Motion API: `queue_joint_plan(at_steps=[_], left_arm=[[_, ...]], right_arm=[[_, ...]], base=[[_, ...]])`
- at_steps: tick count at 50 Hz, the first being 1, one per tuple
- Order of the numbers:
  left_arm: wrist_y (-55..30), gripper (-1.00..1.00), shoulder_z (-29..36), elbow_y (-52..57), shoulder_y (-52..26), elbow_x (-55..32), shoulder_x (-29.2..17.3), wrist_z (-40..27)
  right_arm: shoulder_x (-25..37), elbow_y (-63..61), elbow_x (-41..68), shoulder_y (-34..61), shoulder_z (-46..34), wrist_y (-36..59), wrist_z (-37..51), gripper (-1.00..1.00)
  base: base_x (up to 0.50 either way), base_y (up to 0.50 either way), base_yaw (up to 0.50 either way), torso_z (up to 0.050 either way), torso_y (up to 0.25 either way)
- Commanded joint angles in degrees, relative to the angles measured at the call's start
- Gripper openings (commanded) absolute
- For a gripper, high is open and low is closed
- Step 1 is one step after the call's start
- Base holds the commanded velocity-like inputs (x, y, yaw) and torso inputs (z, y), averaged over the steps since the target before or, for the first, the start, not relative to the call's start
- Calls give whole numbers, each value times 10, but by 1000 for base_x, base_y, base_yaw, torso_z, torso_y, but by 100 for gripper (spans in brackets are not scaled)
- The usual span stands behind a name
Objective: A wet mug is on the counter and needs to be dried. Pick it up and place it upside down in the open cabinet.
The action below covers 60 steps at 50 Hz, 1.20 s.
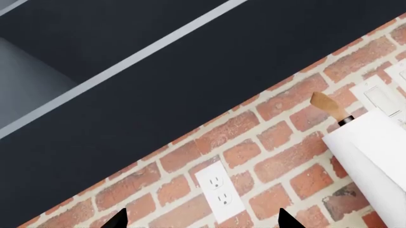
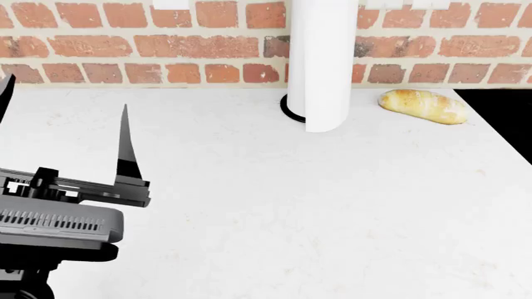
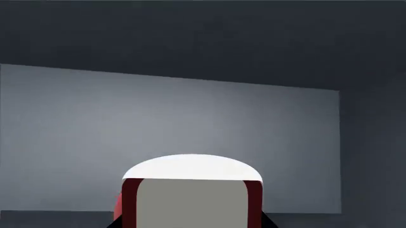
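Observation:
The dark-red mug [image 3: 192, 199] with a white rim fills the near part of the right wrist view, between my right gripper's [image 3: 192, 225] black fingertips [image 3: 265, 223], which press on its sides. Behind it is the grey back wall of the open cabinet [image 3: 190, 114], so the mug is held inside the opening. I cannot tell which way up it is. The mug and right gripper are out of the head view. My left gripper [image 2: 66, 124] is open and empty, raised over the left of the white counter [image 2: 291, 205]. In its own wrist view, the left gripper [image 1: 203, 223] faces the brick wall.
A tall white paper-towel roll [image 2: 320, 62] stands at the back of the counter, with a bread loaf [image 2: 422, 104] to its right. The black stovetop [image 2: 507, 118] borders the counter's right edge. A wall outlet [image 1: 220, 190] and dark cabinet underside [image 1: 190, 71] lie ahead of the left gripper.

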Motion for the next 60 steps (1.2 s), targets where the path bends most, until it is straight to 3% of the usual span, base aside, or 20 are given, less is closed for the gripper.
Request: queue_joint_plan(at_steps=[1, 10, 31, 50, 51, 60], left_arm=[[3, 100, -2, 0, 10, 3, 0, -4], [5, 100, -8, 3, 20, 2, -4, -9], [4, 100, -9, 1, 22, 6, -4, -9], [6, 100, -13, -1, 24, 6, -6, -8], [5, 100, -14, 0, 24, 5, -6, -8], [2, 100, -20, 4, 24, 1, -9, -9]], right_arm=[[-1, 13, -42, -21, 10, 20, -12, -100], [-1, 13, -19, -44, -14, 18, -8, -100], [1, 13, -84, -78, 51, 18, -12, -100], [1, 13, -97, -84, 62, 25, -16, -100], [1, 13, -96, -83, 62, 26, -17, 100], [1, 13, -93, -80, 58, 30, -20, 100]], base=[[0, 0, 0, 0, 0], [0, 0, 0, 1, 0], [1, 0, 0, 0, 0], [1, 0, 0, 0, 0], [0, 0, -3, 0, 0], [-1, 0, 0, 0, 0]])
